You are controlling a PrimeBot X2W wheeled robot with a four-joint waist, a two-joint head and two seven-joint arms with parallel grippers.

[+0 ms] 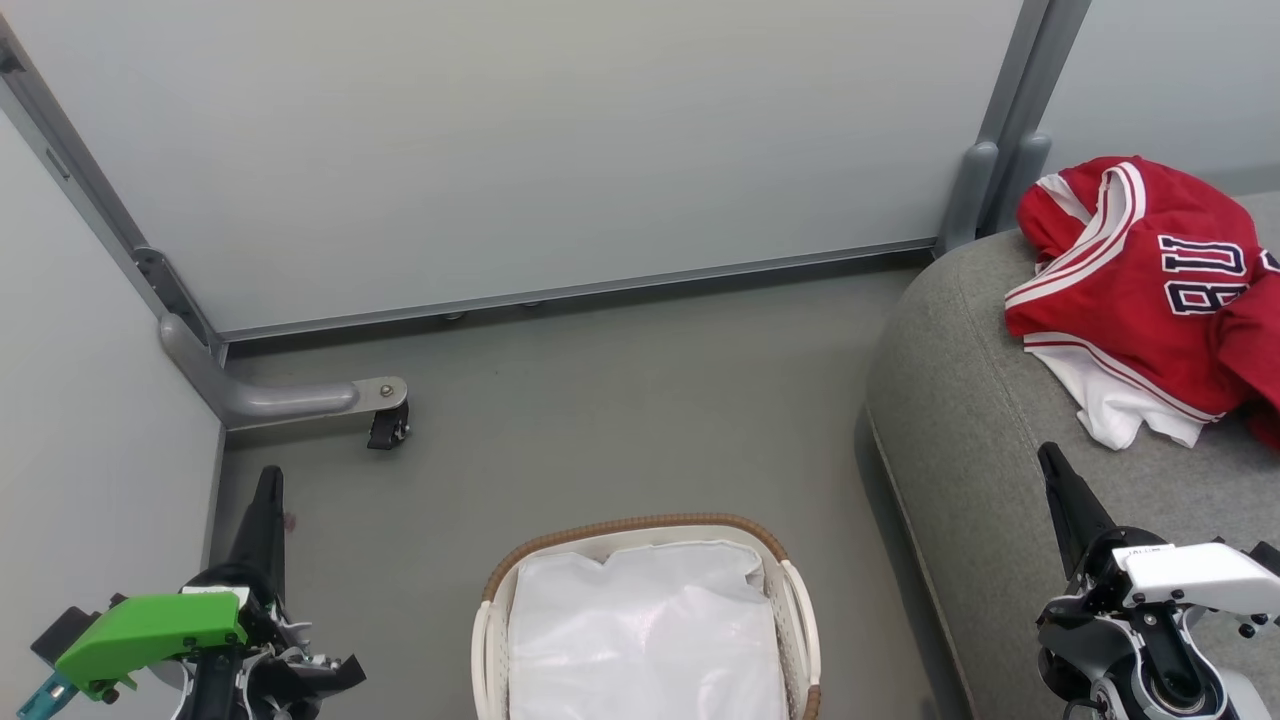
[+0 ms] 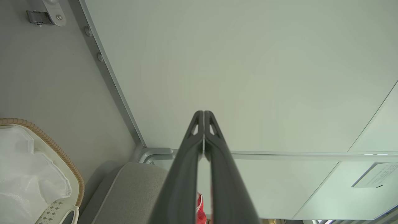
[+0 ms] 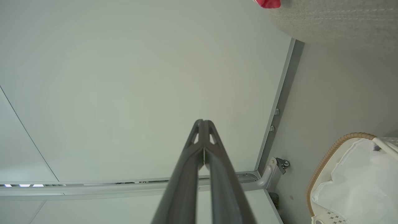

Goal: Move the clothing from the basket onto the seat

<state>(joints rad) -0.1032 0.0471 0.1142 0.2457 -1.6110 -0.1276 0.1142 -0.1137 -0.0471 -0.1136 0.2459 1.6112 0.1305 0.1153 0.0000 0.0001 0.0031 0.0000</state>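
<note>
Pale wall panels (image 1: pixel 500 150) back the clothing (image 1: pixel 1150 290), a crumpled red jersey with white stripes, dark numerals and white underlayer, heaped on the seat (image 1: pixel 960 420), near the white-lined basket (image 1: pixel 640 522), both arms' jaws pressed together, empty.

- clothing (image 1: pixel 1150 290): red, white stripes, dark white-edged numerals, white underlayer
- basket (image 1: pixel 790 590): white lattice, brown woven rim, white liner (image 1: pixel 645 640)
- seat (image 1: pixel 960 420): grey woven fabric
- floor (image 1: pixel 620 400): plain grey
- left gripper (image 1: pixel 268 500): dark fingers, green housing
</note>
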